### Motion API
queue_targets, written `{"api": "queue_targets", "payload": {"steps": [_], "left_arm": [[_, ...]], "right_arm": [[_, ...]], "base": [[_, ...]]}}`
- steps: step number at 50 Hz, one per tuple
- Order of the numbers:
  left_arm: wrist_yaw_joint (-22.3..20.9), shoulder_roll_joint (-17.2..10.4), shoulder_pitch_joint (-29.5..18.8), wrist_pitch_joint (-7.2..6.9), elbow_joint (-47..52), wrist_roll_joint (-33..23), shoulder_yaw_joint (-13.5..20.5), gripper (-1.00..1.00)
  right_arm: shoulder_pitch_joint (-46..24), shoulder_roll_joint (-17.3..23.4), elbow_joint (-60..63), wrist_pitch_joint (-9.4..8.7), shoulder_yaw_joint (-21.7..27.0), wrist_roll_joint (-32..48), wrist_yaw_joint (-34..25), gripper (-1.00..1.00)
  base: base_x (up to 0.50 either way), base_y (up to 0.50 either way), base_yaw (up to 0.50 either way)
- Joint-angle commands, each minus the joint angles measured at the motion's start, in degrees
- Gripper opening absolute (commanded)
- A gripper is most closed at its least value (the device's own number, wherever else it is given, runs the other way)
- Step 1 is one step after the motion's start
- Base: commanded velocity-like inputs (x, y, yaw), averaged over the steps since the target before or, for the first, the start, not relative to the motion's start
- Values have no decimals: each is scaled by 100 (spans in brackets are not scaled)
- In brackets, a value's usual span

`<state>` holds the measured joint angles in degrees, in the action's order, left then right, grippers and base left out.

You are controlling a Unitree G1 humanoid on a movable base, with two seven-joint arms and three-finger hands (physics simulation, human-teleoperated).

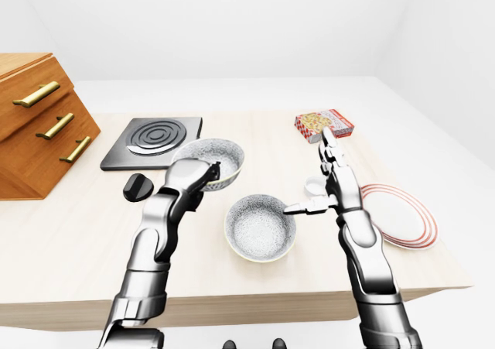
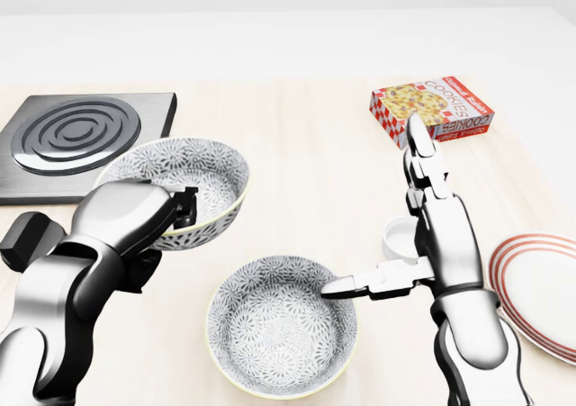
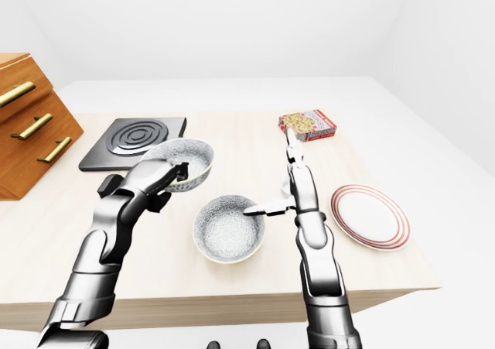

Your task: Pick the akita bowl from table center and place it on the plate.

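Two patterned akita bowls are in view. One bowl (image 2: 202, 176) hangs tilted a little above the table at the left of the head view, and my left hand (image 2: 180, 206) is shut on its near rim. The other bowl (image 2: 279, 334) rests on the table at centre bottom. My right hand (image 2: 382, 230) is open just right of that bowl, thumb reaching to its rim and fingers (image 2: 418, 149) stretched toward the top. The white plate (image 2: 540, 289) with red rings lies at the right edge, with nothing on it.
A cookie box (image 2: 432, 109) lies at the upper right. A small white cup (image 2: 396, 239) sits behind my right hand. A black burner plate (image 2: 76, 140), a black knob-like object (image 1: 139, 186) and a wooden drawer cabinet (image 1: 39, 124) are at the left.
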<state>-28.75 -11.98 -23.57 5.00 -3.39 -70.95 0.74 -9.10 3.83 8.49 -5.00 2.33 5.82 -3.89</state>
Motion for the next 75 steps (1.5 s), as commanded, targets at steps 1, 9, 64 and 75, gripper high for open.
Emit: {"api": "queue_targets", "payload": {"steps": [1,9,64,75], "left_arm": [[-308,211,149,0,605,262,-40,-100],[-684,494,405,-29,1299,92,-265,-100],[-1125,1005,411,-87,2183,-115,-671,-100],[-1125,1061,467,-117,2435,-166,-710,-100]], "right_arm": [[-605,234,257,0,-80,966,-574,100],[-1099,296,188,0,-182,1921,-1222,100],[-1244,-217,-868,0,-636,2864,-1760,-100],[-1165,-197,-784,0,-625,2867,-1781,-100]], "base": [[0,0,0],[0,0,0],[0,0,0],[0,0,0]]}}
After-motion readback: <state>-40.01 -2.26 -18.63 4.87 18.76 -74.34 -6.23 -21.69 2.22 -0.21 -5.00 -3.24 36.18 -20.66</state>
